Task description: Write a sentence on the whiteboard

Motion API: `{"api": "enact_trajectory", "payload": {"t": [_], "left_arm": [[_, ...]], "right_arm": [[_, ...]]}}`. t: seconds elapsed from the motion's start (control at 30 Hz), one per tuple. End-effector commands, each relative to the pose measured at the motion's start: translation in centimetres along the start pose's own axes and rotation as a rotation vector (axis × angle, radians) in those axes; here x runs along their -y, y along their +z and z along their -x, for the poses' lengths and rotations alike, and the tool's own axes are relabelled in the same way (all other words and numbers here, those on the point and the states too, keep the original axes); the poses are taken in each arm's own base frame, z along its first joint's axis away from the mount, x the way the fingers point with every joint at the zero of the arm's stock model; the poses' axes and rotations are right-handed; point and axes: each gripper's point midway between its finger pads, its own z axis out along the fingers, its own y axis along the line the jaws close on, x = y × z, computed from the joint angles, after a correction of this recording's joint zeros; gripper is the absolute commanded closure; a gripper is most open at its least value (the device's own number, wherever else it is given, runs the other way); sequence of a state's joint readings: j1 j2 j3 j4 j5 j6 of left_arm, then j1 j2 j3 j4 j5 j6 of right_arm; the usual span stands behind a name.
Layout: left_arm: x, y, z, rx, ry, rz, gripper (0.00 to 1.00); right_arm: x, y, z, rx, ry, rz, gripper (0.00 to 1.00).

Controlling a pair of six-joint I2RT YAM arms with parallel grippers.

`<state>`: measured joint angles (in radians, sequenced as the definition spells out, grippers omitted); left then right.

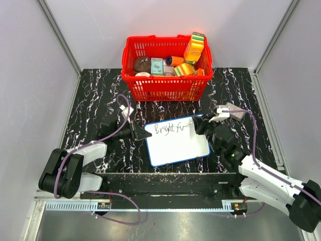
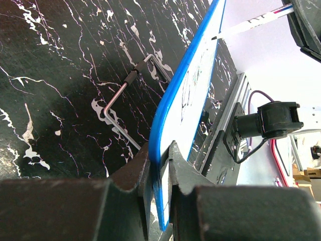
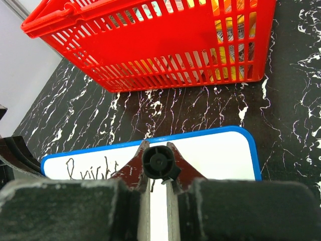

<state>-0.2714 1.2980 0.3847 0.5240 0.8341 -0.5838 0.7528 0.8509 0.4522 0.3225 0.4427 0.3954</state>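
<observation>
As the left fingers (image 2: 134, 173) clamp the whiteboard (image 1: 176, 148) and the right fingers (image 3: 129, 173) pinch the marker (image 3: 159, 163), a hard stroke could twist the board loose, spoiling the sentence (image 1: 168, 129).

Right fingers (image 3: 131, 169) hide part of the sentence (image 3: 93, 169).

Black bench (image 1: 95, 95) with white marble-like veins, closed on three sides by plain pale grey walls: left wall (image 1: 27, 75), back wall (image 1: 165, 17), right wall (image 1: 301, 65). Slanting aluminium posts (image 1: 58, 35) at both back corners. Along the near edge, a white perforated rail (image 1: 70, 205), and below it a dull grey metal strip (image 1: 170, 226). Even, soft light; faint shine on the bench surface.
</observation>
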Motion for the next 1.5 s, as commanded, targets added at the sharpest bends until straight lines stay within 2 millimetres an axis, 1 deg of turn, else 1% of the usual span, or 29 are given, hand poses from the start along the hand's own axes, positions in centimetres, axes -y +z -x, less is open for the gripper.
{"api": "enact_trajectory", "payload": {"t": [0.0, 0.23, 0.4, 0.53, 0.7, 0.8, 0.93, 1.03, 1.2, 1.33, 1.47], "left_arm": [[-3.4, 0.0, 0.8, 0.042, 0.089, 0.137, 1.0], [-3.4, 0.1, 0.7, 0.04, 0.086, 0.136, 1.0], [-3.4, 0.1, 0.7, 0.039, 0.086, 0.135, 1.0], [-3.4, 0.1, 0.7, 0.038, 0.086, 0.136, 1.0], [-3.4, 0.1, 0.7, 0.039, 0.085, 0.137, 1.0], [-3.4, 0.1, 0.7, 0.039, 0.085, 0.137, 1.0], [-3.5, 0.1, 0.7, 0.037, 0.082, 0.138, 1.0], [-3.4, 0.1, 0.7, 0.036, 0.083, 0.131, 1.0], [-3.4, 0.1, 0.7, 0.035, 0.083, 0.13, 1.0], [-3.4, 0.2, 0.6, 0.034, 0.082, 0.129, 1.0], [-3.4, 0.2, 0.6, 0.034, 0.082, 0.129, 1.0]], "right_arm": [[0.2, -0.4, -0.9, -0.033, -0.011, 0.0, 1.0], [0.6, -0.8, -1.8, -0.064, 0.0, 0.0, 1.0], [0.7, -1.1, -2.1, -0.074, -0.002, -0.002, 1.0], [0.8, -1.2, -1.8, -0.067, -0.002, -0.005, 1.0], [0.8, -1.3, -0.6, -0.029, 0.005, -0.013, 1.0], [0.4, -1.4, 0.6, 0.0, 0.017, -0.002, 1.0], [-0.6, -1.5, 2.9, 0.053, 0.037, 0.023, 1.0], [-0.8, -1.2, 3.7, 0.066, 0.022, 0.011, 1.0], [-0.8, -0.1, 4.0, 0.063, -0.019, -0.022, 1.0], [-1.0, 0.5, 3.7, 0.055, -0.025, -0.022, 1.0], [-1.0, 0.7, 3.3, 0.047, -0.028, -0.024, 1.0]]}}
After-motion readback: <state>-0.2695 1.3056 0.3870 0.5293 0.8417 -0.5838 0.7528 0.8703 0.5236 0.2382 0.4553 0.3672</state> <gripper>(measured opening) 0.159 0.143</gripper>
